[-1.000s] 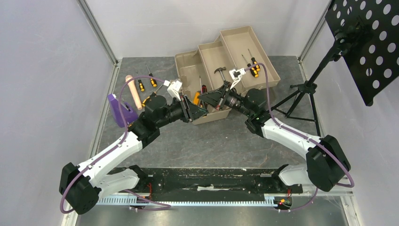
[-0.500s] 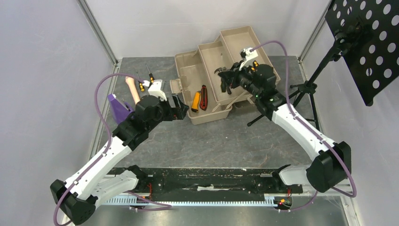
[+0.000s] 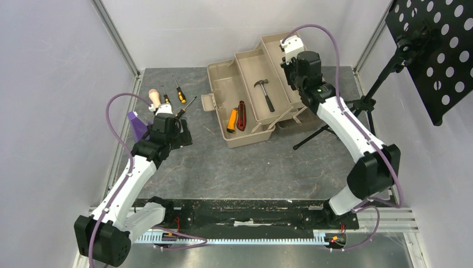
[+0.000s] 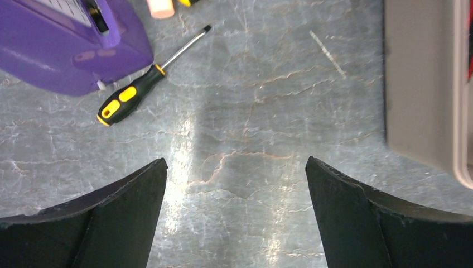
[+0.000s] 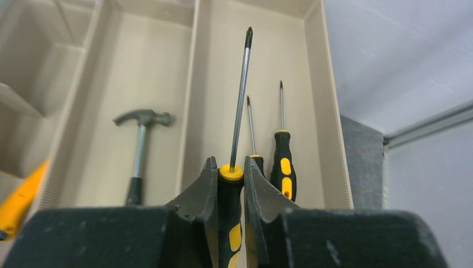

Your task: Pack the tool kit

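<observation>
here the right gripper (image 5: 230,167) is clamped on the yellow-and-black handle of the held screwdriver (image 5: 240,95). its fingers (image 5: 201,187) press either side just below the yellow collar. the shaft points straight ahead over the far tray (image 5: 304,111) of the toolbox (image 3: 210,78). two packed screwdrivers (image 5: 281,162) already lie in that tray, just right of the shaft in the wrist view and roughly parallel to it.

to place it well, i judge, bring the handle down close to the tray floor before letting go and keep the tool in line with the tray's length. aim for the bare strip on the other side from the pair, so it neither lands across them nor rides up on the dividing wall. the grip sits back on the handle, so the long shaft may dip first; a low, level release should keep it from bouncing. the hammer (image 5: 138,156) lies alone in the middle tray, and the utility knife (image 3: 241,115) rests in the bottom of the box.

the left gripper (image 4: 235,163) hangs with its jaws wide apart over the bare table (image 4: 251,100), holding nothing. ahead and to one side lies a loose screwdriver (image 4: 131,97), its handle just beside the purple block (image 4: 67,50); i cannot tell whether they touch. that closeness is the snag: the jaws should straddle the handle across its width without nudging the block. from above, two small screwdrivers (image 3: 179,92) lie not yet packed near the beige rod (image 3: 153,97).
</observation>
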Robot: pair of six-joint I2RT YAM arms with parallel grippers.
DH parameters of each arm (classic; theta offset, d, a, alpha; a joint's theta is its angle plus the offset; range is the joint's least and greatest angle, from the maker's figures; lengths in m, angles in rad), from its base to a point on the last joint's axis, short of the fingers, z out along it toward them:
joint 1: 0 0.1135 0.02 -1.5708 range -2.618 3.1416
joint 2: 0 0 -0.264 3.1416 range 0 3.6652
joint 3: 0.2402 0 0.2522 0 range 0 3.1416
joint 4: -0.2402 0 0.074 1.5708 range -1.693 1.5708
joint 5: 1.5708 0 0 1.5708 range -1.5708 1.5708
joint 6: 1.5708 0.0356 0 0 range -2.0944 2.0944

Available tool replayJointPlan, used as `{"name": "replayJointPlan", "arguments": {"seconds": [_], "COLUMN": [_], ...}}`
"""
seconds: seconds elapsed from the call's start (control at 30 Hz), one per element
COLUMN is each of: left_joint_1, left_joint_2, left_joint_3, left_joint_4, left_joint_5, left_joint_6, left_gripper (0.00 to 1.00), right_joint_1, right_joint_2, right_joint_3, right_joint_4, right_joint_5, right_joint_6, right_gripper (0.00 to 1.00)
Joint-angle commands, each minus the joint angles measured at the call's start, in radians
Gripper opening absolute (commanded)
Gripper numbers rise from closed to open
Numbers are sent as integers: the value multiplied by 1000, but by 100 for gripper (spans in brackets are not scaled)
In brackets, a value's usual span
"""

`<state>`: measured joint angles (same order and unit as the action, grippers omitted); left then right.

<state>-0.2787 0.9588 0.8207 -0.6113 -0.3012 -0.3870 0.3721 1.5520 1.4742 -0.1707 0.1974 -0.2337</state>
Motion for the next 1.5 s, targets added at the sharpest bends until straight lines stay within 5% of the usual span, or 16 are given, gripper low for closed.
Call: {"name": "replayJointPlan", "arguments": {"seconds": [0.0,0.17,0.33,0.5,0.7,1.07,1.47], "left_joint_1": [9,13,15,18,37,176,225], "left_joint_2": [22,54,66,106,161,319,489], "left_joint_3": [-14,-8,-11,2,24,56,54], "left_joint_4": [-4,-7,-8,-21,-36,42,330], "left_joint_5": [-36,-52,-58,-73,-84,-90,-64], "left_joint_6": [48,57,62,67,68,91,273], "left_gripper": [100,100,100,99,99,100,100], "right_joint_1": [-13,-13,-13,-14,-13,-15,54], "right_joint_2": [74,135,135,55,-143,-502,-629], "right_joint_3": [85,118,116,102,-78,-560,-655], "right_joint_4": [-78,-133,-147,-153,-47,390,424], "right_joint_5": [79,28,82,32,-84,-227,-71], "right_joint_6": [-98,-93,-79,-31,36,133,33], "right_gripper": [0,8,40,61,73,92,98]}}
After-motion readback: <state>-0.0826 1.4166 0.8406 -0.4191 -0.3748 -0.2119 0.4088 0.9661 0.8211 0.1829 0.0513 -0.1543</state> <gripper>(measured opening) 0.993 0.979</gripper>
